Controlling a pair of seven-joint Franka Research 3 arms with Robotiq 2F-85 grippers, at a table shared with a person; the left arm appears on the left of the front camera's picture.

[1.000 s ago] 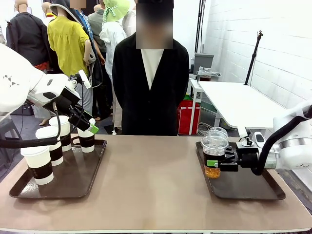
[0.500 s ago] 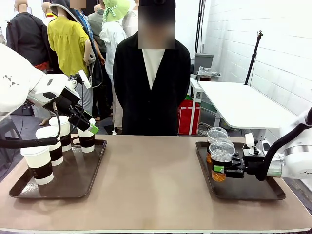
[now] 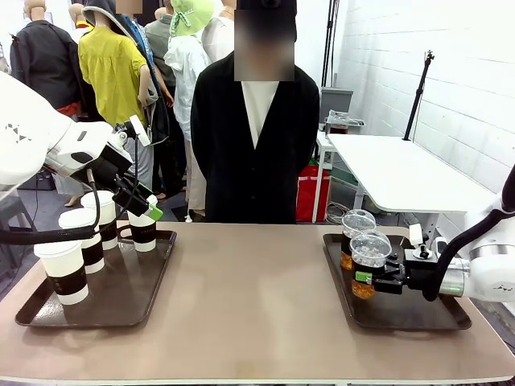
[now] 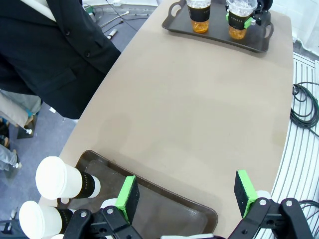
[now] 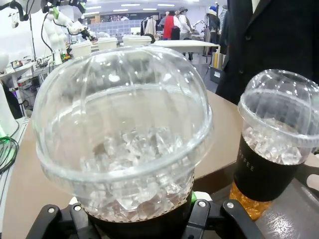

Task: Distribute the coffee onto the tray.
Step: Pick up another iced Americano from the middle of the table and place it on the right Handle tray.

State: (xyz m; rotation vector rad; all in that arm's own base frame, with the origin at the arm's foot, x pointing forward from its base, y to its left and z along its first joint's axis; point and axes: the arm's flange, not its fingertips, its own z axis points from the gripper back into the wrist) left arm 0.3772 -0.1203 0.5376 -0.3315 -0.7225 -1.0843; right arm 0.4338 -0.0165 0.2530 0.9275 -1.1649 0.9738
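I see white paper cups with dark brown sleeves point(image 3: 64, 273) at left; clear dome-lidded amber drinks point(image 3: 369, 264) at right; dark brown trays point(image 3: 418, 318).

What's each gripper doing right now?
Left gripper: open, holding nothing, above the left tray.
Right gripper: shut on an iced coffee cup.

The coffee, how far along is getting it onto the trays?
Done: four white cups stand on the left tray, one iced cup on the right tray. In hand: the right gripper grips the second iced cup over that tray. Left: releasing it.
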